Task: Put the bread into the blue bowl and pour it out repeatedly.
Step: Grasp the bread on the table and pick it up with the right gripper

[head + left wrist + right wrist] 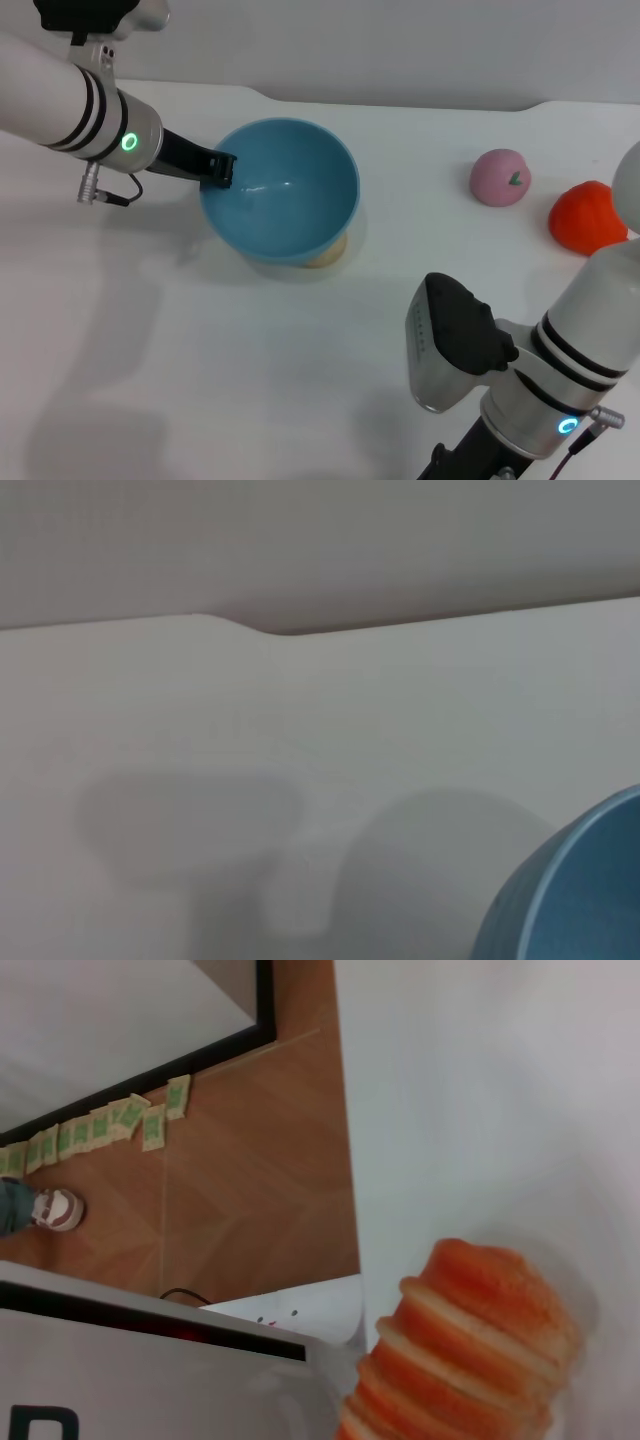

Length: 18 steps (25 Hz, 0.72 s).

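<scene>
The blue bowl (pixel 285 190) is open side up, its glossy inside facing me and holding nothing. My left gripper (pixel 222 170) is shut on the bowl's left rim. A tan sliver of the bread (pixel 328 256) shows on the table under the bowl's lower right edge; the bowl hides the rest of it. In the left wrist view the bowl's outer wall (pixel 575 895), rim and part of its inside show, above the white table. My right arm (pixel 520 385) is parked at the near right, its gripper out of view.
A pink round toy (pixel 500 177) and an orange-red ridged toy (pixel 588 216) lie at the far right. Another orange toy (pixel 470 1350), with pale stripes, shows in the right wrist view beside the table's edge, with the floor beyond. The white table's far edge (pixel 400 104) runs behind the bowl.
</scene>
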Tool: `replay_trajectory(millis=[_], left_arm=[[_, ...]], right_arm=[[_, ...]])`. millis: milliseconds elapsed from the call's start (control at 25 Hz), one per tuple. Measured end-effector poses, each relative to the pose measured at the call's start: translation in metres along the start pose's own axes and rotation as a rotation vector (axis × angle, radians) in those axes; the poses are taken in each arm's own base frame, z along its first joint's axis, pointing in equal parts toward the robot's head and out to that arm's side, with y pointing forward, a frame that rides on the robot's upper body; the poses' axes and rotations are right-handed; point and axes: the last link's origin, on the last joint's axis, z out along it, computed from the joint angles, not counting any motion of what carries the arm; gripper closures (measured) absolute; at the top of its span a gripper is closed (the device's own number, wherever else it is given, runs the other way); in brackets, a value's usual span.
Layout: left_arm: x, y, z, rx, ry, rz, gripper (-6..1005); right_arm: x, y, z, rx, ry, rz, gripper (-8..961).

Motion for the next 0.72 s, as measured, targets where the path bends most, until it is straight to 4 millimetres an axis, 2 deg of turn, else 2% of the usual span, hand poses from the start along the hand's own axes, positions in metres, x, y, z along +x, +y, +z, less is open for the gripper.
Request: replay_trajectory(millis=[720], left_arm=[[0.0010,0.0002,0.0017,0.002,-0.002,0.001,988]], right_arm=[[-0.0018,-0.0003,0.0044,0.000,0.027,-0.041,400]])
